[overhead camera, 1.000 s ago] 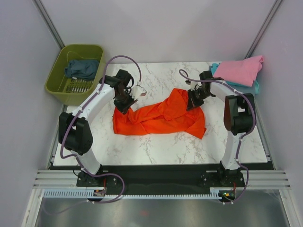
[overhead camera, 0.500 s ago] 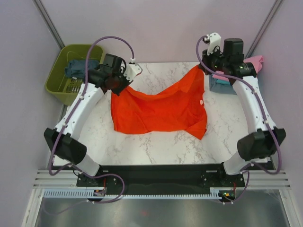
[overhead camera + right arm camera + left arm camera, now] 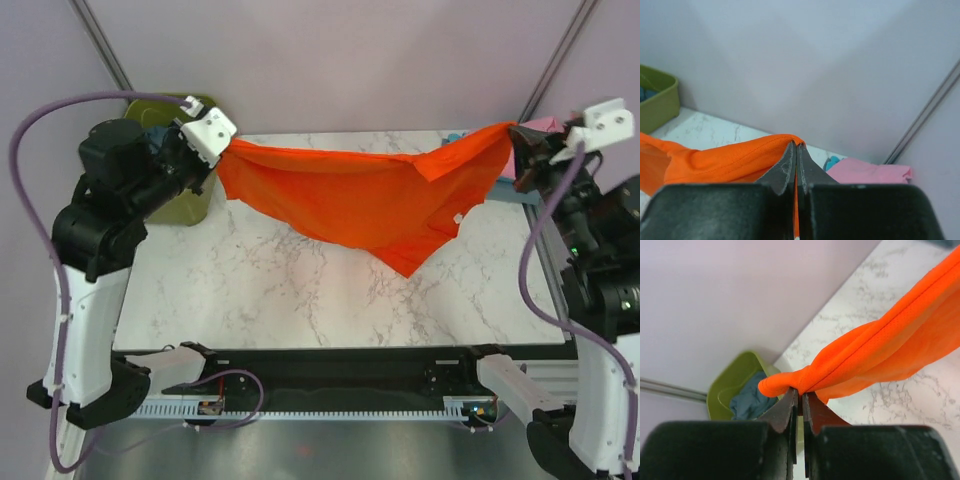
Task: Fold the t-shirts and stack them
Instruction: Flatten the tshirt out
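Observation:
The orange-red t-shirt (image 3: pixel 370 195) hangs stretched in the air above the marble table (image 3: pixel 280 290), held at both ends. My left gripper (image 3: pixel 218 150) is shut on its left end (image 3: pixel 805 377), raised high at the left. My right gripper (image 3: pixel 512 135) is shut on its right end (image 3: pixel 740 157), raised high at the right. The shirt's middle sags to a point toward the table. The pink t-shirt (image 3: pixel 865 172) lies on the light teal one (image 3: pixel 831 161) at the back right corner. The dark slate-blue t-shirt (image 3: pixel 747 400) lies in the basket.
The olive-green basket (image 3: pixel 730 385) stands off the table's back left corner, mostly hidden behind my left arm in the top view (image 3: pixel 190 205). Grey walls close in the back and both sides.
Both arms have lifted high and spread apart. The orange-red shirt went from lying crumpled on the table to hanging taut between the two grippers.

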`<action>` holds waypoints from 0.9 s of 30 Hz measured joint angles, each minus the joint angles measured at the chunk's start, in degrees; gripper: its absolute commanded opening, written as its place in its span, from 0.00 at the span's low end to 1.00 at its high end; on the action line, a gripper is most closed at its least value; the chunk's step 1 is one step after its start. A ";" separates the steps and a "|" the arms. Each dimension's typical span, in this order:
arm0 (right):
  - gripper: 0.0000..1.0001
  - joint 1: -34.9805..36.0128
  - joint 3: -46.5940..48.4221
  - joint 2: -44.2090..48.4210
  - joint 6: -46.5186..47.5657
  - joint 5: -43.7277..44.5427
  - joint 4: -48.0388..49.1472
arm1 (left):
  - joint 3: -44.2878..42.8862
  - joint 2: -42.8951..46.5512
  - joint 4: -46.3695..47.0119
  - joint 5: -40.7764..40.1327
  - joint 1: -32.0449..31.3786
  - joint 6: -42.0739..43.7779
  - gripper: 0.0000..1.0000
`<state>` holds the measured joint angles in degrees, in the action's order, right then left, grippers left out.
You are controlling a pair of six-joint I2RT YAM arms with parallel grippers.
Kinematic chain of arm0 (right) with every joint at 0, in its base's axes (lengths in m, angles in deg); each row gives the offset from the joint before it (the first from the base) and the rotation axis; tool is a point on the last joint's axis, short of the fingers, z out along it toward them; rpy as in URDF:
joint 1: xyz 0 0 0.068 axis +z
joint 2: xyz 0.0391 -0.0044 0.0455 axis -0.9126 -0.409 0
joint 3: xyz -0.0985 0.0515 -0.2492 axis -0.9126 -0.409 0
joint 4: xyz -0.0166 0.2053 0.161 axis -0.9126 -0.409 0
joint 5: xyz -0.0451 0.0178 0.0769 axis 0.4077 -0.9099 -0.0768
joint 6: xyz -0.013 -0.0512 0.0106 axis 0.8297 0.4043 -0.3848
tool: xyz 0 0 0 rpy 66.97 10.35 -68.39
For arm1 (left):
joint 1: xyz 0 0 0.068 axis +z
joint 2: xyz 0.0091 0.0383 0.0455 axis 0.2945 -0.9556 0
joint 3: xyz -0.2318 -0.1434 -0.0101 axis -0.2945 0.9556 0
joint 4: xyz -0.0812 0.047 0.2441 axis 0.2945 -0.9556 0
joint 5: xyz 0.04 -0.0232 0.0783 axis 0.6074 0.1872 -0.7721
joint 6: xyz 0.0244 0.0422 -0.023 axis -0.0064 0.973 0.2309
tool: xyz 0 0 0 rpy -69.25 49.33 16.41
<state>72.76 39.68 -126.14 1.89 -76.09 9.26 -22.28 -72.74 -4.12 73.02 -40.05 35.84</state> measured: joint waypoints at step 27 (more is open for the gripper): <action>0.00 0.00 -13.49 -10.34 -0.61 6.27 9.11 | 31.30 1.55 15.41 2.62 0.50 -0.81 0.02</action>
<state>72.76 26.20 -136.48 1.28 -69.82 18.38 9.02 -71.19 11.29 75.64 -39.54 35.03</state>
